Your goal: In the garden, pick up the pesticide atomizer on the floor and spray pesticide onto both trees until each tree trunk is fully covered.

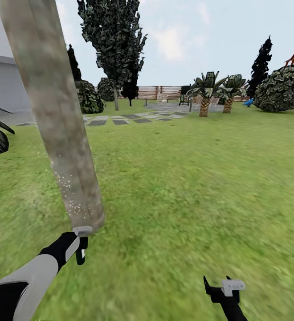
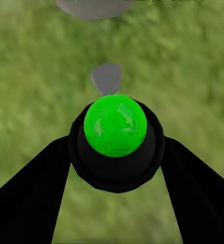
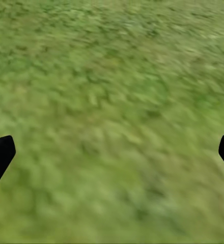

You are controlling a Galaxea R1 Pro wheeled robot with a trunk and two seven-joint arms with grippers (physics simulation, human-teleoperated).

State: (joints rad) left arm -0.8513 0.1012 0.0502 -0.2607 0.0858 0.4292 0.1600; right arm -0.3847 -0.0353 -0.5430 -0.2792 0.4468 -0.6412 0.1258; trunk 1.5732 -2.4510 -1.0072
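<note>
The left gripper is out over the grass, right at the foot of the thick, leaning tree trunk, and it has the pesticide atomizer clamped between its two black fingers: from the left wrist camera the bottle shows as a round black body with a glossy bright green cap, pinched on both sides, with a small grey nozzle piece just beyond it. In the head view the atomizer is the dark bottle just below that gripper's pale grey wrist camera, which is all but touching the bark. Just above the gripper, on the lower stretch of the trunk, a scatter of tiny whitish specks of pesticide clings to the mottled beige-grey surface. The right gripper hangs low and well off to the side of the left one, over bare lawn; its fingers stand wide apart at the edges of the right wrist view with nothing but blurred green floor between them. Far ahead of both grippers stands a second tree with dark jagged foliage on a slim pale stem, then grey paving slabs, two small palms, a rounded bush and a brown slatted fence closing the garden.
</note>
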